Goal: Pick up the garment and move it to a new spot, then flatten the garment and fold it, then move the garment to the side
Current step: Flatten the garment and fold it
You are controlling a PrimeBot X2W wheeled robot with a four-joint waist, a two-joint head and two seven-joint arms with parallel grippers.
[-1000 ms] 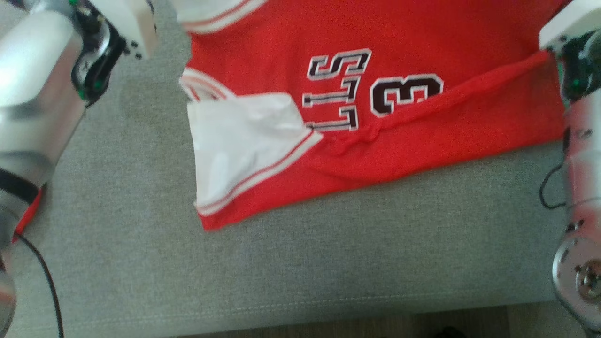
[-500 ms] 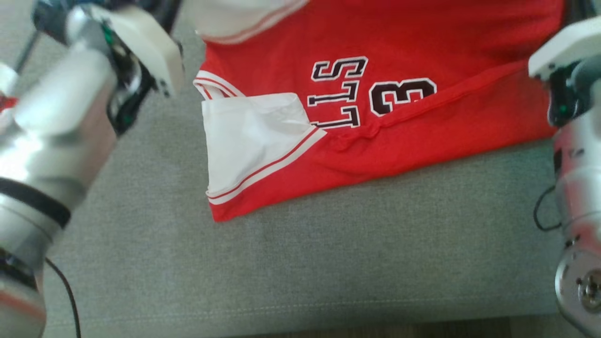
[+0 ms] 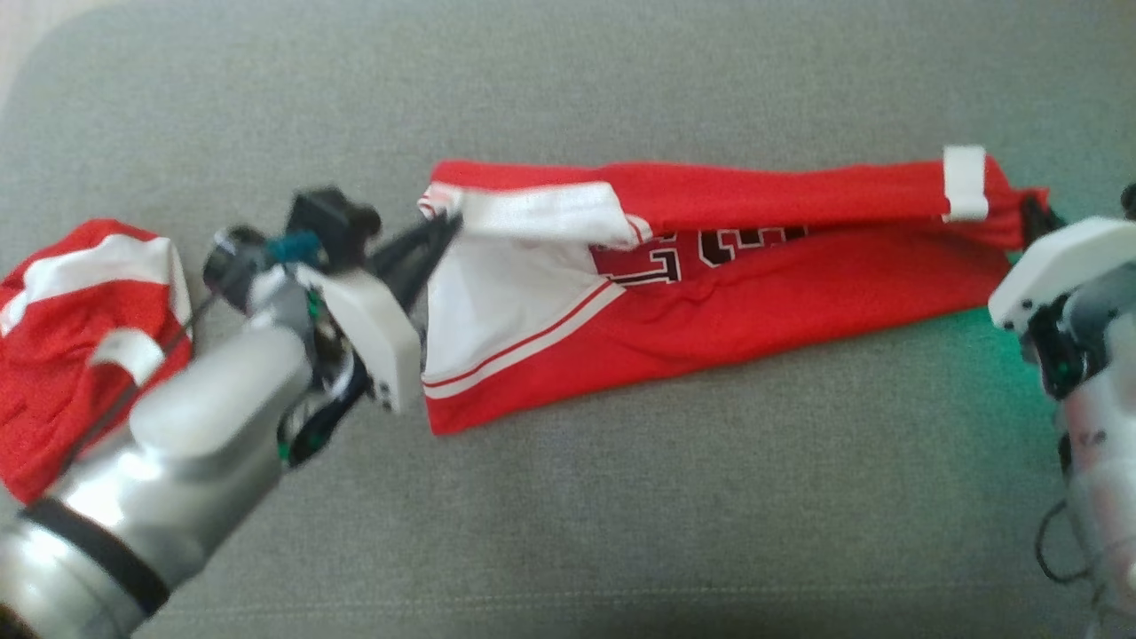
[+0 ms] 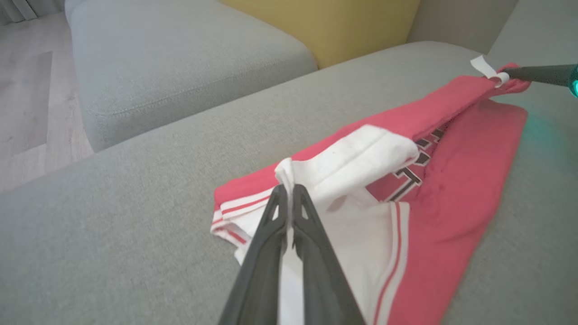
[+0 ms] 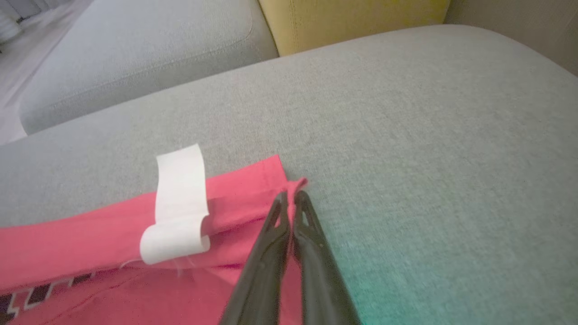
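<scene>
Grey sofa seat (image 3: pixel 621 497) | red basketball jersey (image 3: pixel 754 266), mid-frame: likely light, limp | left jaws pinched tight on its white-trimmed end, right jaws on its hem corner | edges hold best

The jersey (image 3: pixel 754 293) lies lengthwise across the sofa seat (image 3: pixel 621 515) before me, my left gripper (image 4: pixel 286 192) on its left end, my right gripper (image 5: pixel 292 196) on its right corner; a second garment (image 3: pixel 62 355) lies further left.
</scene>
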